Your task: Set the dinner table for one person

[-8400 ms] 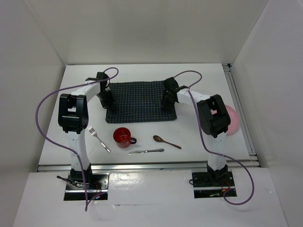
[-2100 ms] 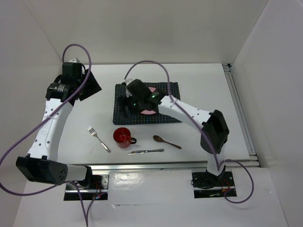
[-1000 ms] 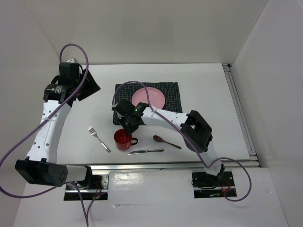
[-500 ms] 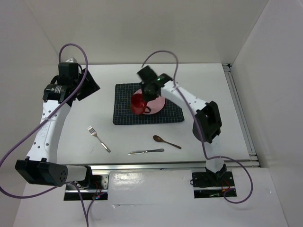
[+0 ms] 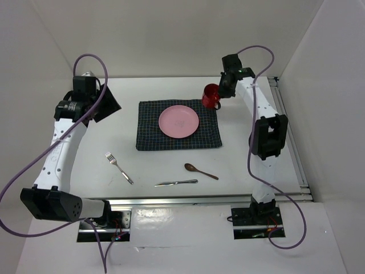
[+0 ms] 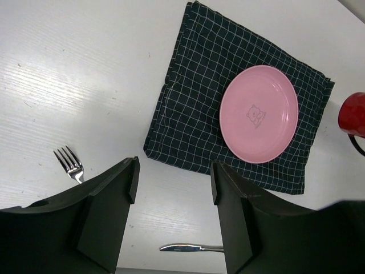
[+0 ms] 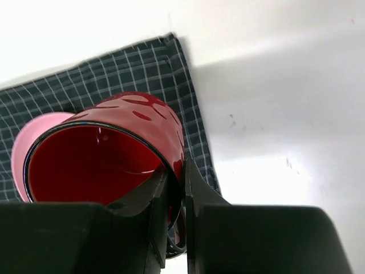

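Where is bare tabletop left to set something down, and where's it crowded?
Bare dinner table lies right of the mat, behind its far edge, and left of it beyond the fork. Crowded: the near strip holding fork, knife and spoon. The right tool holds the mug at the mat's far right corner.

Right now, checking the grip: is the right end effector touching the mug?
Touching. The right wrist view shows the right end effector with fingers clamped on the mug wall.
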`<state>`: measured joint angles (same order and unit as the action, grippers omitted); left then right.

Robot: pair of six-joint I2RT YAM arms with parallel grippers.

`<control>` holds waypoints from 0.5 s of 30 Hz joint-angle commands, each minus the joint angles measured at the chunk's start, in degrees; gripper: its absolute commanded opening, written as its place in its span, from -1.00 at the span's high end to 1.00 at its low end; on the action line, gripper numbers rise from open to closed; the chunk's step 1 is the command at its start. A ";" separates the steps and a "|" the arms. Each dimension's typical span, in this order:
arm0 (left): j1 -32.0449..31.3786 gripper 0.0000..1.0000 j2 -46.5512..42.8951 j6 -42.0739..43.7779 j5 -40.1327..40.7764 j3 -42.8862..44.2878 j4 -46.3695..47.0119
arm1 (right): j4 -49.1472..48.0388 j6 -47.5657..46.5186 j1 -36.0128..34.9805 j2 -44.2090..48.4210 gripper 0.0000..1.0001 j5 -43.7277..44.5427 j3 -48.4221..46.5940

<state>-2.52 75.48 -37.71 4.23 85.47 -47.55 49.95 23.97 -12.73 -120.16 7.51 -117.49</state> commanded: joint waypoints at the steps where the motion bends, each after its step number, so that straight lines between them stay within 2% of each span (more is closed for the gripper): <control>1: 0.33 -0.39 0.54 1.23 -0.63 -0.83 1.06 | -1.54 0.56 -0.54 -3.66 1.00 -3.38 -8.00; 6: 0.33 -0.39 1.68 1.24 -1.15 -2.15 0.45 | 1.63 -0.06 0.51 -10.88 1.00 -4.09 -18.11; 15: 0.33 -0.45 1.16 2.38 0.60 -5.49 -1.23 | -1.96 -0.06 0.51 -13.52 1.00 -2.67 -15.40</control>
<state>-2.52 77.62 -37.01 4.21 81.28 -48.45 51.77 23.53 -12.47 -135.35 4.69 -131.85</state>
